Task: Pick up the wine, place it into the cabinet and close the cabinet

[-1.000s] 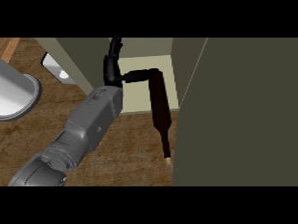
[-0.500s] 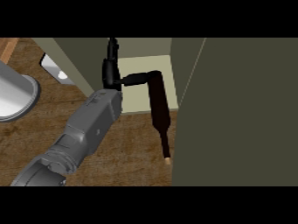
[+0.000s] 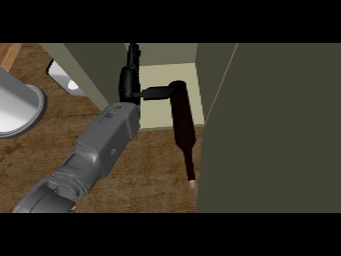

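The wine bottle [image 3: 183,125] is dark and slim, with a tan tip at its neck. It lies on its side with its base over the pale floor of the cabinet [image 3: 162,75], and its neck points toward the view's lower edge. My left hand [image 3: 131,82] is just left of the bottle, inside the cabinet's opening. The fingers point straight up into the cabinet. The thumb sticks out to the right and touches the bottle near its base. Nothing is curled round the bottle. The cabinet's dark olive door [image 3: 284,130] stands open along the right. My right hand does not show.
A large light-grey cylinder [image 3: 7,102] with a flanged end lies over the wooden counter [image 3: 147,175] at the left. A small pale object [image 3: 64,76] sits behind the cabinet's left wall [image 3: 92,70]. The open door fills the view's right side.
The hand has shifted a little down the view. The bottle has stayed where it was.
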